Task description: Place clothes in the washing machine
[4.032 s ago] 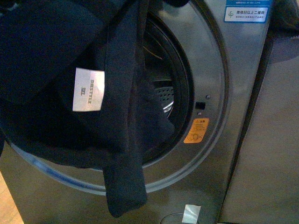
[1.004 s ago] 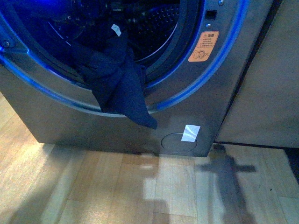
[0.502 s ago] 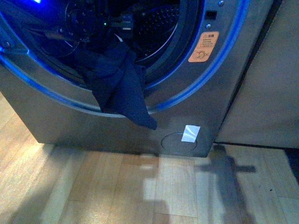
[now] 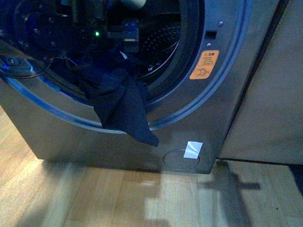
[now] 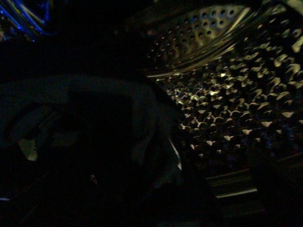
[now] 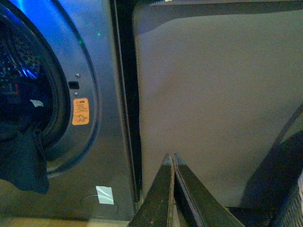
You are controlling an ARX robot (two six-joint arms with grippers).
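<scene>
Orange warning sticker [image 4: 204,65] on the washing machine [image 4: 236,94] front, right of the porthole: black characters and a symbol, too small to read. Same sticker [image 6: 80,111] in the right wrist view, equally illegible. White tag [image 4: 123,55] on the dark garment [image 4: 120,101]: no readable print. No legible text, brand or number.

Your left arm [image 4: 111,23] is reaching forward at the top of the front view, a green light glowing on it; its gripper is not showing clearly anywhere. Your right gripper [image 6: 173,163] is hanging with its two fingers [image 6: 158,198] pressed together, holding nothing
</scene>
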